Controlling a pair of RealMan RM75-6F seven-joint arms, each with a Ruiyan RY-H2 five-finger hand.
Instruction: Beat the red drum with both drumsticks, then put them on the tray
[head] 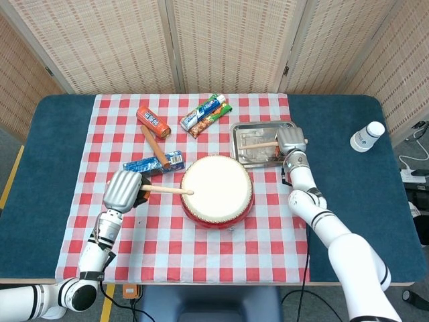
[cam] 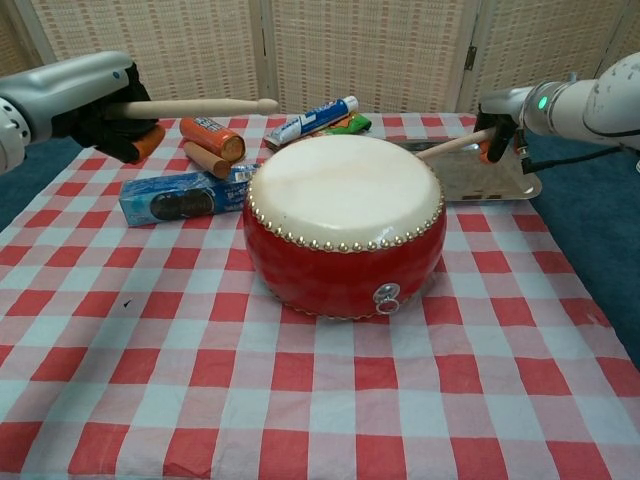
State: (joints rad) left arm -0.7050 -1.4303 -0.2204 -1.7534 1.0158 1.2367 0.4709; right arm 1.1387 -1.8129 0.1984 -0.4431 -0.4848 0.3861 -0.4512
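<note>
The right hand (head: pixel 289 140), at centre right of the head view, is clasping a pale wooden drumstick (head: pixel 258 144) by its butt, and the stick is lying low across the shiny rectangular metal tray (head: pixel 240 151), tip pointing left. From the chest view it is hard to say whether the stick is touching the tray floor or hanging just above it.

Over at lower left, the left hand (head: pixel 123 190) is gripping the second pale wooden drumstick (head: pixel 167 190), its tip reaching over the left edge of the round red drum with the cream skin (head: pixel 216 190), which is sitting at the centre of the red-and-white checked cloth (head: pixel 201 255).

Judging by looks, these sticks are light, stiff and smooth, so they are likely to roll once let go; holding at the butt end suits them, and setting them flat inside the tray's raised rim should be keeping them put. The right stick seems close to being laid down; the left one has yet to go across.
</note>
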